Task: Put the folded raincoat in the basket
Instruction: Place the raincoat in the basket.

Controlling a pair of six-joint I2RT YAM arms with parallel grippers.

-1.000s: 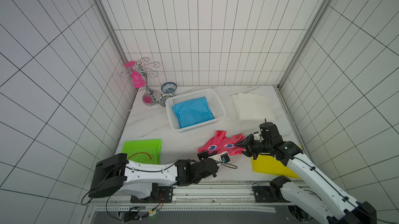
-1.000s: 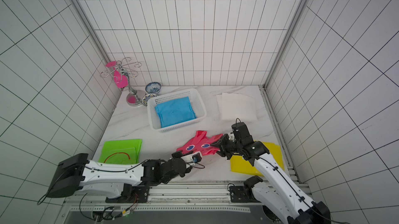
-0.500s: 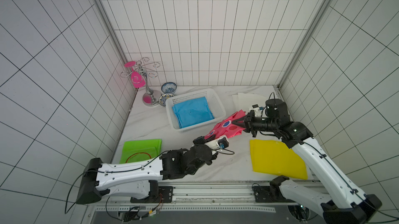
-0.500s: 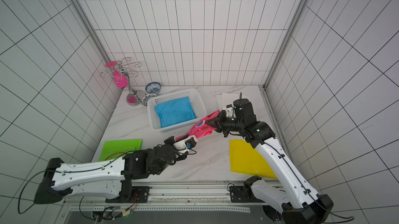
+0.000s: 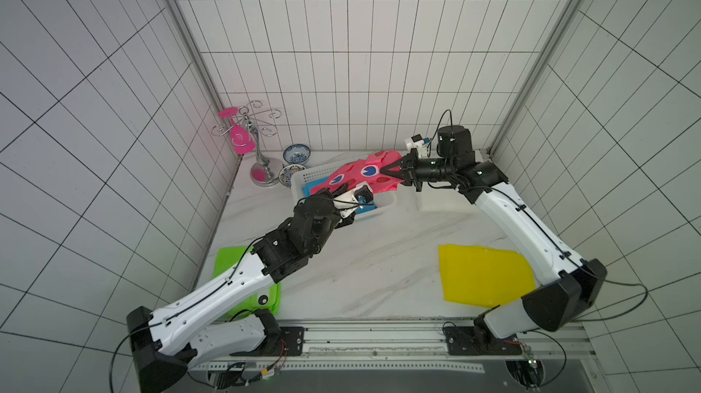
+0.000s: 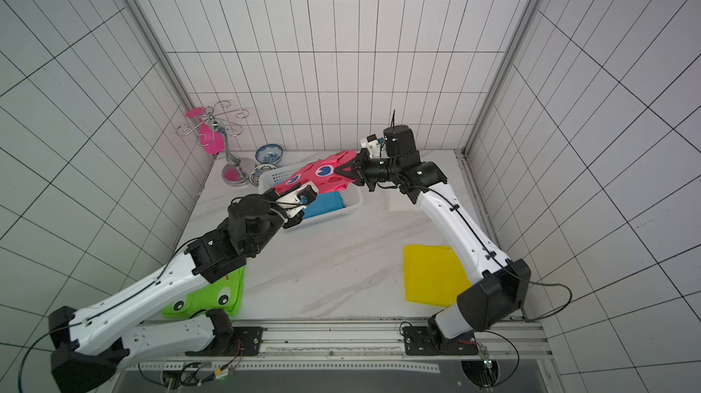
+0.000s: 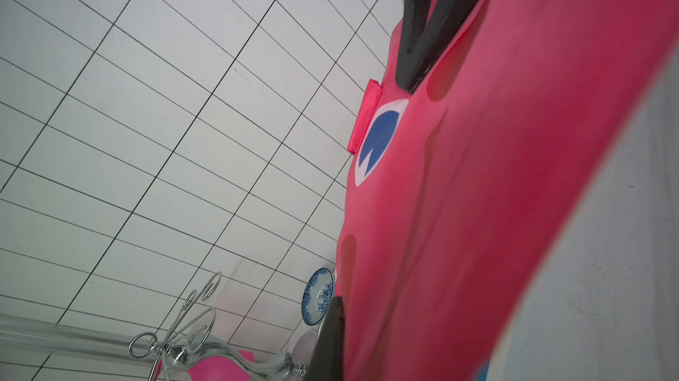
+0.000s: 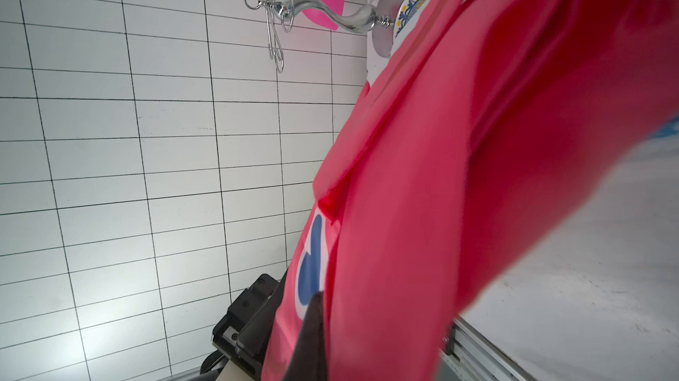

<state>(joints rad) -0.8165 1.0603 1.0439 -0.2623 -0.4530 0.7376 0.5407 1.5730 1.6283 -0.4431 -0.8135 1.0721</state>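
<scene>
While the left gripper [image 5: 329, 193] and right gripper [image 5: 384, 173] clamped opposite ends of the pink raincoat [image 5: 352, 177], the basket [image 5: 303, 178] lay directly beneath both.

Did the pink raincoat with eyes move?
Yes. The pink folded raincoat went up and back, from in front of the white plastic mesh basket to above it.

1. In a top view, the pink raincoat [image 5: 360, 177], printed with blue-and-white eyes, is held in the air over the basket [image 5: 383, 210].
2. Its right edge is pinched by the right gripper [image 5: 387, 172], and its near edge is clamped by the left gripper [image 5: 325, 194].
3. A blue folded cloth [image 5: 308, 189] is seen lying in the basket beneath.
4. A yellow folded raincoat [image 5: 481, 277] and a green folded raincoat [image 5: 227, 260] are laid flat on the table [image 5: 360, 258], well apart.
</scene>
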